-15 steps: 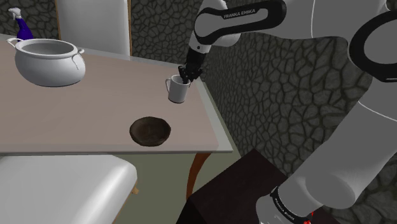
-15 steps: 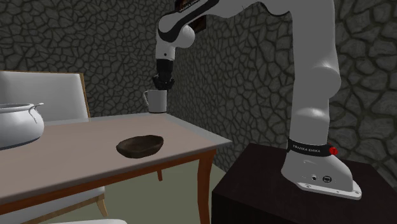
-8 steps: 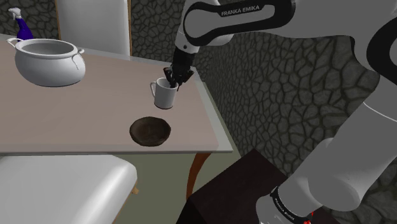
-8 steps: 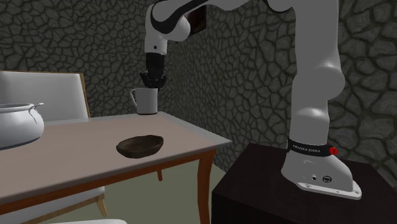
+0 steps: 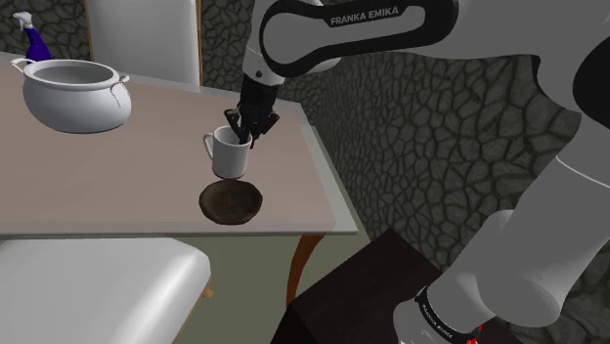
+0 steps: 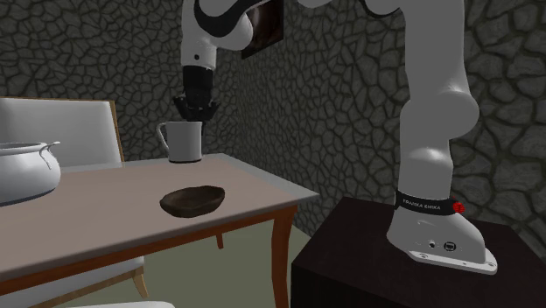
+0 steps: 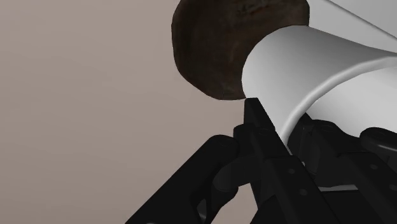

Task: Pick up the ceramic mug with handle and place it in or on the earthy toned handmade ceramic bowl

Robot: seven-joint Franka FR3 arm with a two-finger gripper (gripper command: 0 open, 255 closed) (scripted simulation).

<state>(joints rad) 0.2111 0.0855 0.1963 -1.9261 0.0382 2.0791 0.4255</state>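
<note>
Here one gripper point(image 5: 244, 133) clasps one mug point(image 5: 228, 159); one bowl point(image 5: 232, 201) nearby.

The room is dim, the stone wall point(image 6: 350, 105) dark and flat. Soft light from above falls evenly on the table point(image 5: 117, 195). The arm point(image 6: 433, 105) and mug point(image 5: 231, 156) glow pale, the bowl point(image 5: 232, 201) looks murky, and the black fingers point(image 7: 267, 159) swallow detail.
</note>
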